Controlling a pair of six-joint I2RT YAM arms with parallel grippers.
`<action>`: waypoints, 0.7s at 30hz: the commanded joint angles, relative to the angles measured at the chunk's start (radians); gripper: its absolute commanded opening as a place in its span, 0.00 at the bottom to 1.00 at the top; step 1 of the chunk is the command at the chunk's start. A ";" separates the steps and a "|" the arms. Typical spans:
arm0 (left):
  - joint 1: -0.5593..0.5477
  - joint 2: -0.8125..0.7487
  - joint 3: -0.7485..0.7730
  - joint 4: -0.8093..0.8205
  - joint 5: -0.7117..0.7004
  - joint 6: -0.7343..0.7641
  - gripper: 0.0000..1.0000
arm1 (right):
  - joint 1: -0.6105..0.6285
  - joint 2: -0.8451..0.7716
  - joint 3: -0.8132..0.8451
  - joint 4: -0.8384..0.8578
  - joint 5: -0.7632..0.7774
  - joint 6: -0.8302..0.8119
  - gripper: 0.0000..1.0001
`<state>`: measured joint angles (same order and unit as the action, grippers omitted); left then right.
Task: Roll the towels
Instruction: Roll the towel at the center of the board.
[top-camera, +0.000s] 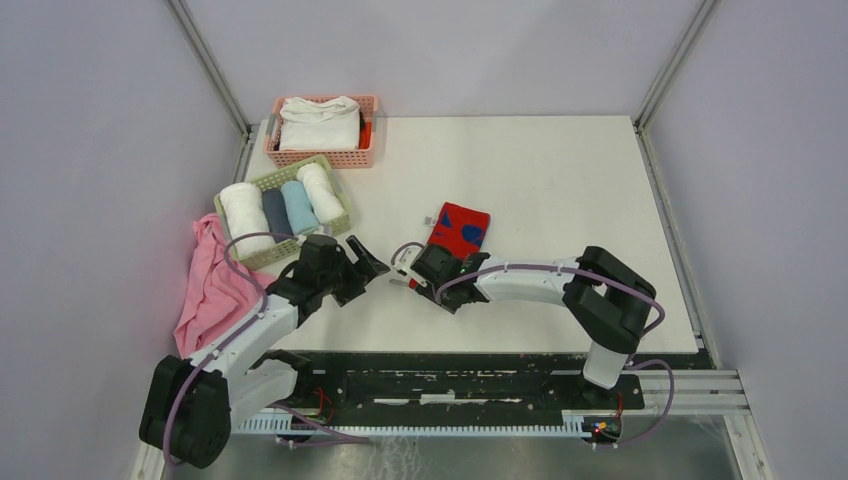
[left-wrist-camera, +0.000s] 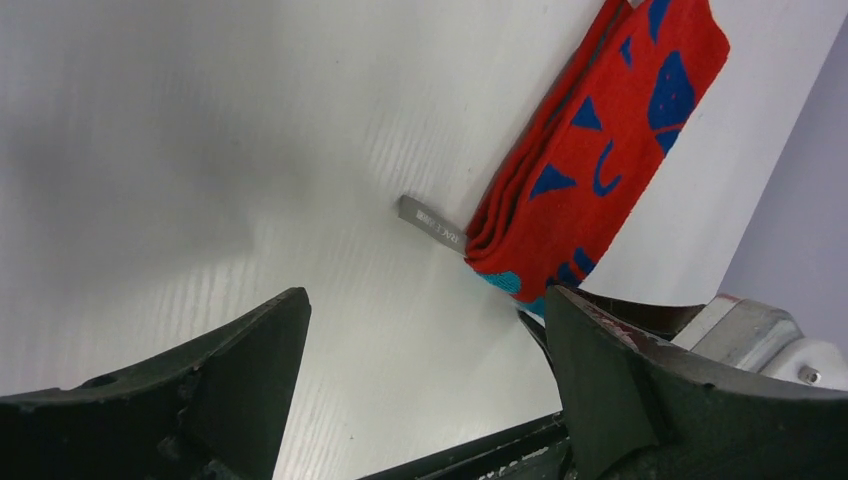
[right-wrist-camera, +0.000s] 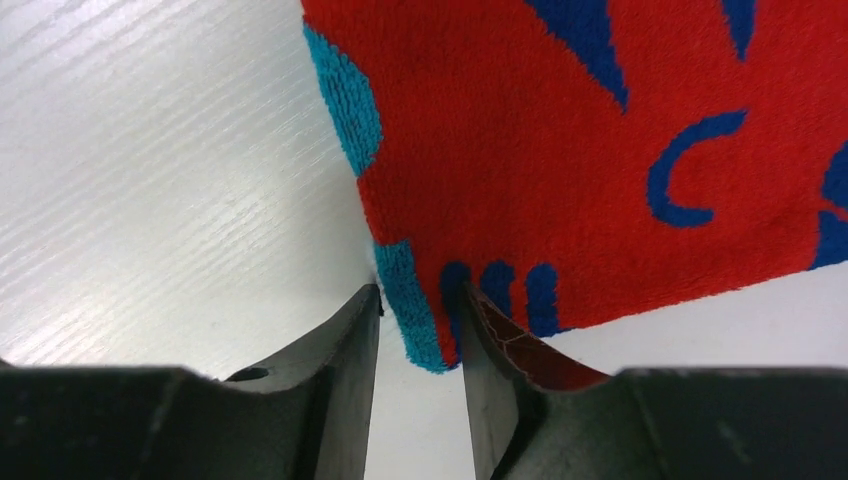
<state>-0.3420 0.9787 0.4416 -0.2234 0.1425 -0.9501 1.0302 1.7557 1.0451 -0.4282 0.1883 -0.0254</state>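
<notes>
While the left gripper (top-camera: 368, 262) hung spread alongside, the right gripper (right-wrist-camera: 420, 305) was closing on the near corner of the red towel (top-camera: 460, 228), which stretched lengthwise away.

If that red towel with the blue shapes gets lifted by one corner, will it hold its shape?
Probably not. The red towel looks like soft looped terry, so it would likely droop. It lies folded in layers, which may fall open. Its fuzzy pile should resist slipping.

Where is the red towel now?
Top view: the red terry towel with blue marks lies near the white table's centre, its near corner at the right pincer.
</notes>
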 joint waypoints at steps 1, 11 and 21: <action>-0.045 0.059 -0.010 0.124 0.009 -0.102 0.93 | 0.003 0.059 0.020 -0.003 0.064 -0.001 0.42; -0.139 0.207 -0.017 0.212 -0.029 -0.252 0.91 | -0.013 0.055 0.024 0.062 -0.174 0.087 0.05; -0.219 0.348 0.056 0.253 -0.060 -0.363 0.76 | -0.076 0.025 0.018 0.193 -0.398 0.184 0.00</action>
<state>-0.5377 1.2793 0.4564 -0.0154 0.1280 -1.2221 0.9684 1.7927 1.0687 -0.3061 -0.0875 0.1032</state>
